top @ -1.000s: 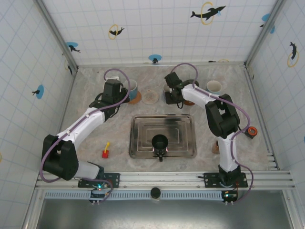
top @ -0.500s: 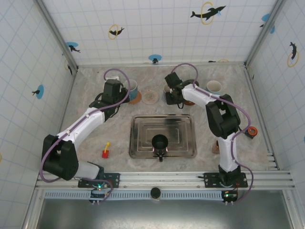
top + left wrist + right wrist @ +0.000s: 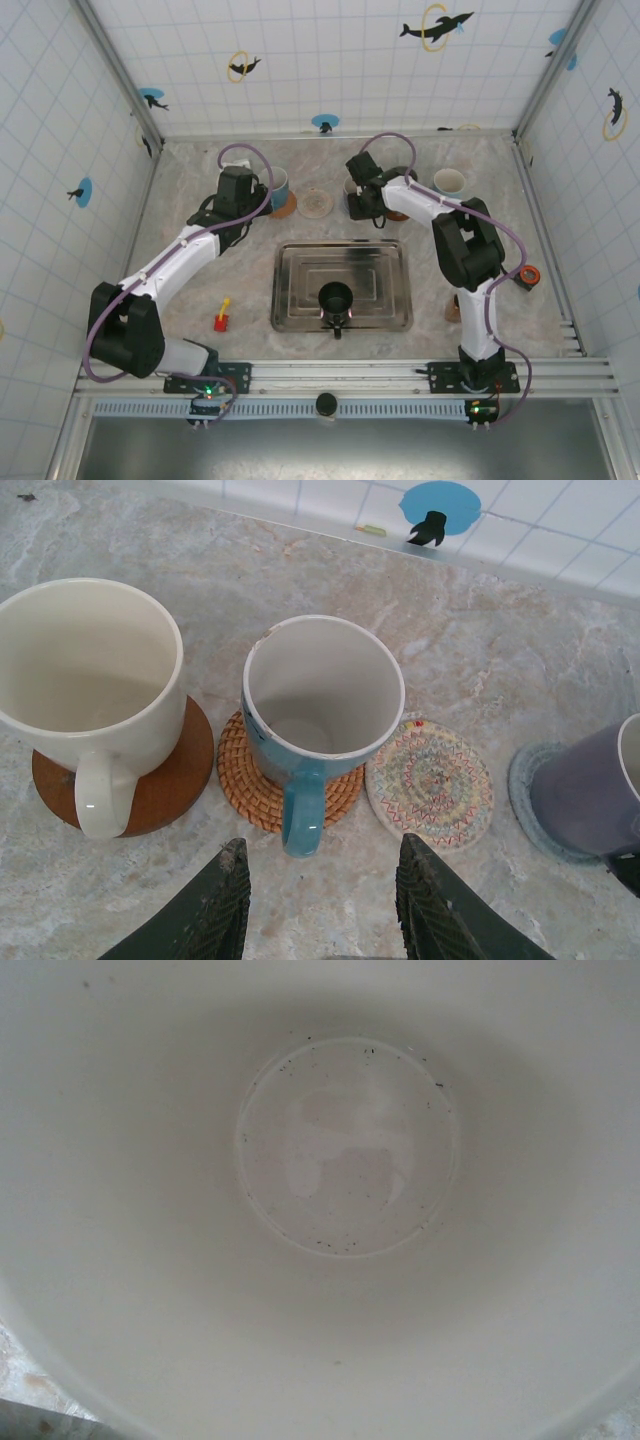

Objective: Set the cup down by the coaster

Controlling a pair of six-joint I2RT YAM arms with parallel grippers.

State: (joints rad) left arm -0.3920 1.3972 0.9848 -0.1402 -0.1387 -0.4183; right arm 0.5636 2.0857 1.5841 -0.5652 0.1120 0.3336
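Purple cup (image 3: 590, 790) as before; left end effector (image 3: 325, 845) half-open and empty, grip of right end effector (image 3: 357, 196) indiscernible.

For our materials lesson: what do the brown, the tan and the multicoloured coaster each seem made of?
Brown coaster: probably wood, smooth matte, even flat disc. Tan coaster: likely rattan or wicker, coiled ribbed rings. Multicoloured coaster: seemingly stitched cotton rope, soft zigzag-threaded spiral.

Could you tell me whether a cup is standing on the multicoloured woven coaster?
No, the multicoloured coaster lies bare, between the blue mug and the purple mug.
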